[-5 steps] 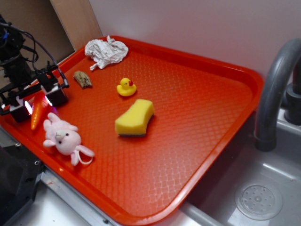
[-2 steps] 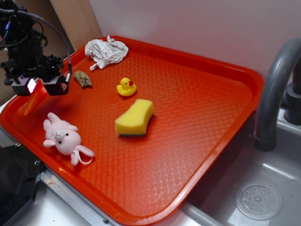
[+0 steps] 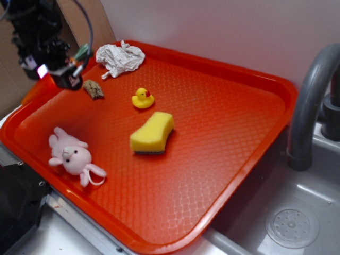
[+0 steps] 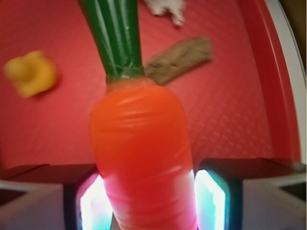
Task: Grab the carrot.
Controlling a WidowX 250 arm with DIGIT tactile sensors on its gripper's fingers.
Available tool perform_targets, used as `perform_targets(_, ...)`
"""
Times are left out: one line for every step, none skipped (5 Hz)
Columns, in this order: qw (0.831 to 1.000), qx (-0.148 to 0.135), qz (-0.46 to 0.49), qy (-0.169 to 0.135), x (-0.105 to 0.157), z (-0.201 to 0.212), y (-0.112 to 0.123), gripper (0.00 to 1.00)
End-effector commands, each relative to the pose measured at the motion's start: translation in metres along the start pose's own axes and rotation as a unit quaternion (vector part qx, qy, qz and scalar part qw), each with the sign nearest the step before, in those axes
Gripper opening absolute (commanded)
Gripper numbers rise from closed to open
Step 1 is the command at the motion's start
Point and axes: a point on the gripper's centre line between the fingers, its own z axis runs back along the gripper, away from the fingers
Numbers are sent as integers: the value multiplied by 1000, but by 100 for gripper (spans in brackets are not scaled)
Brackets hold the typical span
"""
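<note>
Orange and smooth, the one tapered toy carrot [image 4: 141, 153] with its dark green stem end is clamped between the two glowing pads of the black robot gripper [image 4: 146, 201]; in the wrist view both pads press against its sides, and its green end points away from the camera. In the exterior view the black robot gripper [image 3: 56, 74] hangs above the far left corner of the red textured plastic tray [image 3: 223, 138], clear of its surface, with the toy carrot [image 3: 38, 87] showing only as an orange patch beneath it and a bit of green at the top.

One tray holds five loose things, one of each. A small brown woody chunk [image 3: 93, 89] lies just beside the gripper; the wrist view shows it [image 4: 178, 59] to the right of the carrot's stem. A crumpled white paper wad [image 3: 120, 58] sits near the far rim. A small yellow rubber duck [image 3: 142, 98] stands near the middle, with a yellow curved sponge [image 3: 153, 133] close by. A pink plush bunny [image 3: 71, 155] lies near the front left rim.

To the right are a grey curved faucet [image 3: 311, 101] and a grey sink [image 3: 289, 223].
</note>
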Motion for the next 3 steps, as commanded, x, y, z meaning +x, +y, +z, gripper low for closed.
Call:
perform_targets(991, 2, -125, -50, 3, 87, -31, 0)
perform_targets(992, 32, -106, -62, 12, 111, -41, 0)
perform_targets(993, 36, -101, -47, 20, 108, -43, 0)
